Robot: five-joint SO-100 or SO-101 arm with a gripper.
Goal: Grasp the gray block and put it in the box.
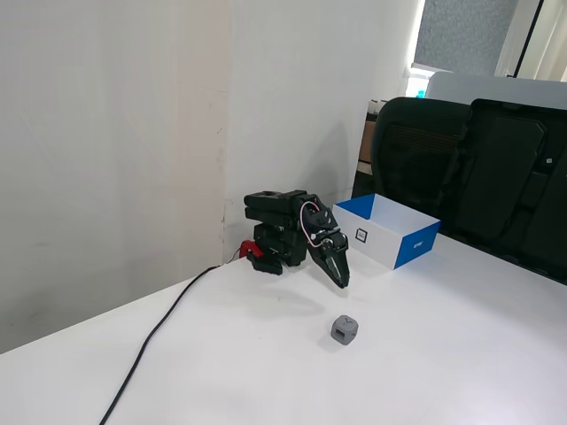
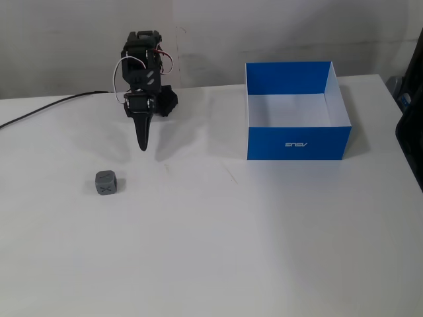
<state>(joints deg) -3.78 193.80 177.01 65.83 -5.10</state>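
So the gripper (image 2: 141, 146) is pinched closed with nothing in it, both fingers meeting in one black point that hangs just above the table (image 2: 211, 251), tip aimed down and forward. In a fixed view from the side you can see the same thing (image 1: 343, 283), the tip tilted toward the block but well clear of it. Behind it the arm (image 2: 142, 72) is folded up compact against the wall end of the table, with looped red and white wires (image 2: 122, 76) on the wrist and a bit of red (image 1: 249, 250) by the base. A black cable (image 1: 155, 332) runs off from the base across the tabletop.

Writing-wise, the blue front of the box (image 2: 297, 140) has a small white logo that reads like "ASUS" upside down, and in the side-on fixed view a small square black-and-white label (image 1: 361, 235) sits on its white side, too small to read.

The gray block (image 2: 106, 183) is a matte gray cube with bevelled edges and a dark X-like mark on top. It sits on the bare table, below and a little left of the gripper tip in the front fixed view, and well apart from the box, which is over to the right. The box is open on top, a blue back wall inside with a pale floor. Black chairs (image 1: 461, 168) stand behind it.
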